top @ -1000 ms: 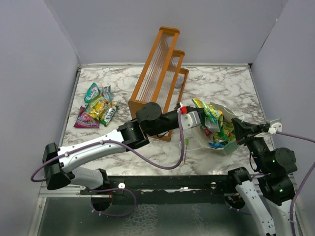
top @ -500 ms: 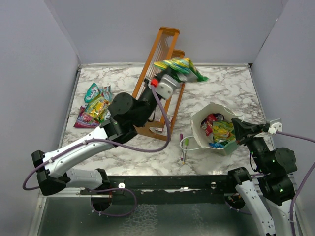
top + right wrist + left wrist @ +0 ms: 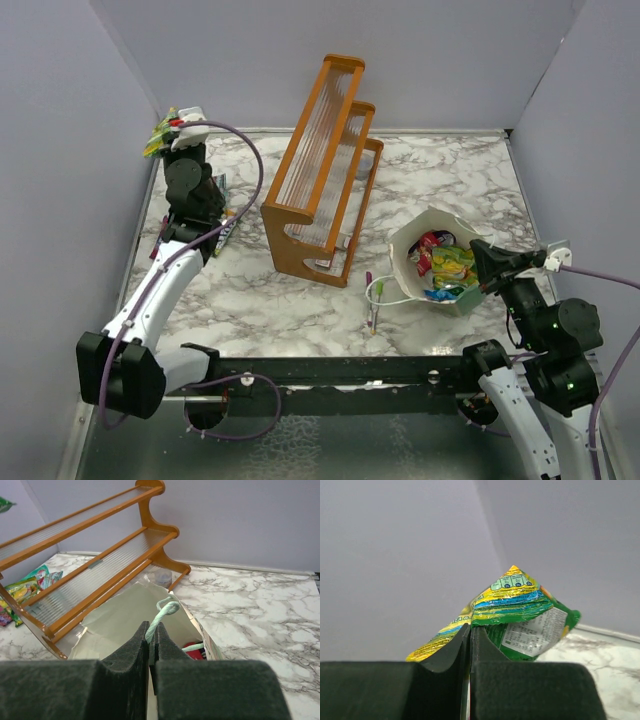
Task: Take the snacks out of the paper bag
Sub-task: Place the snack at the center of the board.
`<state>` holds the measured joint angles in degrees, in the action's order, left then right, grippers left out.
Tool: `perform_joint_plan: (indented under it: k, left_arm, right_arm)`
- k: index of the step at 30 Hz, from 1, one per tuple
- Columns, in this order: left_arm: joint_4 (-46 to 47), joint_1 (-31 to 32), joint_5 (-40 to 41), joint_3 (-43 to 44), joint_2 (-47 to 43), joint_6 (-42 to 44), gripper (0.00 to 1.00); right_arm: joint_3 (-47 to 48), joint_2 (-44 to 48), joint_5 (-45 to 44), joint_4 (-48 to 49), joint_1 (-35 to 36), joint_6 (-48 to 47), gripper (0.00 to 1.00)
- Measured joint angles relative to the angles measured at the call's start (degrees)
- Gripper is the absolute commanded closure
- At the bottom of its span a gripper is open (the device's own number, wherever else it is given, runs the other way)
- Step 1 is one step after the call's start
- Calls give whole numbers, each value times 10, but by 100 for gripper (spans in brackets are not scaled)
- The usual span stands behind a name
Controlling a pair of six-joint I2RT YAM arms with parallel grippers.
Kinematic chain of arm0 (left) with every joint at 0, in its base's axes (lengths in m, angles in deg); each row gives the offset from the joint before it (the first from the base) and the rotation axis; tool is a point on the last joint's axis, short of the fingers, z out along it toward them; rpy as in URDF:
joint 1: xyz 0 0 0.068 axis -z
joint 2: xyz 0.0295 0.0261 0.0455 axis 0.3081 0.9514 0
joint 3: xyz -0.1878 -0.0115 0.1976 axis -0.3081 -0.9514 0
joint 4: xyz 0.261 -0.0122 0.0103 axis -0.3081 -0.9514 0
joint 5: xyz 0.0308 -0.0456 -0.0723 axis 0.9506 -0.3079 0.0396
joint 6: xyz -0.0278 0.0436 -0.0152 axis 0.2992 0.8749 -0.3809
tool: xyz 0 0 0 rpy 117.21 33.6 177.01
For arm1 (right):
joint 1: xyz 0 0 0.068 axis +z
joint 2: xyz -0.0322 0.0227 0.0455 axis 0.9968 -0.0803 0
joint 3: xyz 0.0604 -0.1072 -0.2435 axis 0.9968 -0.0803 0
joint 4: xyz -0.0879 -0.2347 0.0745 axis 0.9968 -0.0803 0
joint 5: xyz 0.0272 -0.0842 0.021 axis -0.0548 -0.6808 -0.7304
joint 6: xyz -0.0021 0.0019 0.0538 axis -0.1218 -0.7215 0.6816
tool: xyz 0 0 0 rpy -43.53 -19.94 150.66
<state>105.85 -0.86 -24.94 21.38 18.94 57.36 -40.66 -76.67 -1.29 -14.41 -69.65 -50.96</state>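
Observation:
The mint-green paper bag (image 3: 412, 268) stands open at the right of the table, with several bright snacks (image 3: 447, 267) inside. My right gripper (image 3: 482, 264) is shut on the bag's cord handle (image 3: 163, 614) at the right rim. The cream inside (image 3: 120, 617) and a red snack (image 3: 194, 653) show past the fingers. My left gripper (image 3: 168, 133) is raised at the far-left corner, above the table, and is shut on a green and yellow snack packet (image 3: 520, 605). More snacks (image 3: 226, 226) lie on the table below it, mostly hidden by the left arm.
An orange wooden slatted rack (image 3: 325, 160) stands in the middle, between the bag and the snack pile (image 3: 22, 590). Two thin marker pens (image 3: 371, 300) lie left of the bag by a loose white cord (image 3: 385, 292). Grey walls close in the left, back and right.
My left arm lifted the green and yellow packet out of the bag and swung it over the rack to the far-left corner. The right gripper and the bag stayed put.

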Motion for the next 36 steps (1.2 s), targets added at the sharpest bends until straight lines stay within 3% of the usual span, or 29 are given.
perform_joint_plan:
  k: [6,13,20,23,27,29,32,36]
  left_arm:
    - [1,-72,-11,-72,37,-71,100]
    - [14,-105,-68,-92,139,-56,100]
    - [-8,-130,-109,-82,158,-27,100]
    - [-5,-132,-112,-68,184,-27,88]
    - [-49,-133,-118,-27,241,-51,79]
    - [-77,-133,-122,-5,260,-69,67]
    - [-90,-133,-127,2,258,-92,52]
    - [-110,-133,-135,2,233,-125,43]
  right_arm:
    - [0,-10,0,0,0,0,98]
    - [0,-11,-4,0,0,0,98]
    - [-1,-19,-4,0,0,0,98]
    - [-1,-19,-4,0,0,0,98]
    - [-1,-19,-4,0,0,0,98]
    - [-1,-19,-4,0,0,0,98]
    - [-1,-19,-4,0,0,0,98]
    - [-1,-18,-4,0,0,0,98]
